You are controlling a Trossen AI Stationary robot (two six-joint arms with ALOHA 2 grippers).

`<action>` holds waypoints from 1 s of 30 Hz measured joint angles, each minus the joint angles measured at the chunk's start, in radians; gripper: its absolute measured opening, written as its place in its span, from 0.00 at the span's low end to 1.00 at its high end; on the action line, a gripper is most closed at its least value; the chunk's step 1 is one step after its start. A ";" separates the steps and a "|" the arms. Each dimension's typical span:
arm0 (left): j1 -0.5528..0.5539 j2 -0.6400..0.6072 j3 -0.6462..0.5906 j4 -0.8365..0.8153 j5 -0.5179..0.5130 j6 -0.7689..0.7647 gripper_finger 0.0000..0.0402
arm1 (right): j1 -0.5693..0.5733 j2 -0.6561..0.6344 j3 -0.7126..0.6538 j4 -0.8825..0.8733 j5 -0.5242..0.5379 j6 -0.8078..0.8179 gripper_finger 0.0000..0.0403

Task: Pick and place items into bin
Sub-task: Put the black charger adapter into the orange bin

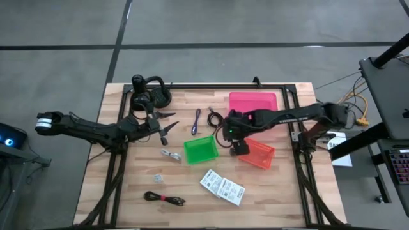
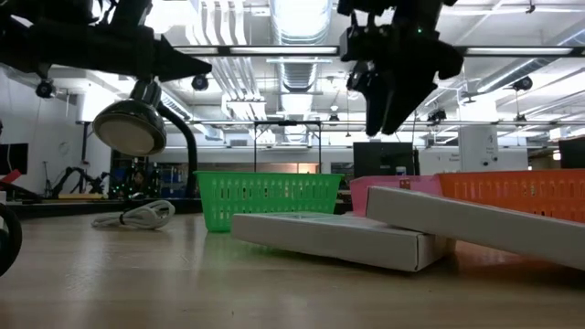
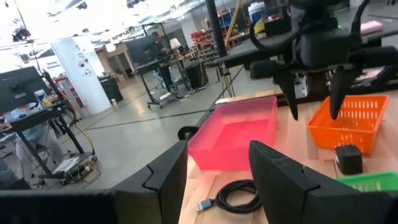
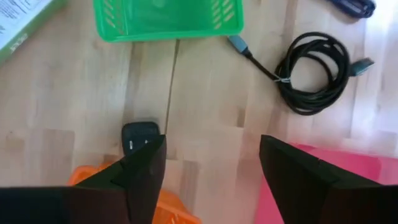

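The right arm reaches in from the table's right side, its forearm stretched level across the wood, and the right gripper [image 1: 239, 148] points down beside the orange bin [image 1: 258, 153], between that bin and the green bin [image 1: 200, 150]. Its fingers are spread apart with nothing between them; a small black block [image 4: 139, 137], possibly a charger plug, lies on the wood just below them, touching the orange bin's edge. The left arm extends from the left side, and the left gripper [image 1: 167, 126] hangs above the table near the black desk lamp, its fingers parted and empty. A coiled black cable [image 4: 315, 73] rests beside the pink bin [image 1: 254, 102], a purple cable [image 1: 196, 121] next to it. White flat packets [image 1: 222, 186] and a black-red cable [image 1: 164, 199] lie near the front edge.
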 joint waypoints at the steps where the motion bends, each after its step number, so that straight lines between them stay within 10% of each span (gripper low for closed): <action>1: 0.000 0.002 0.000 0.000 0.000 0.001 0.39 | 0.000 0.009 0.003 0.000 -0.001 0.003 0.62; 30: 0.000 0.004 0.000 -0.020 0.000 0.002 0.39 | 0.070 0.202 0.014 -0.003 -0.154 0.160 0.64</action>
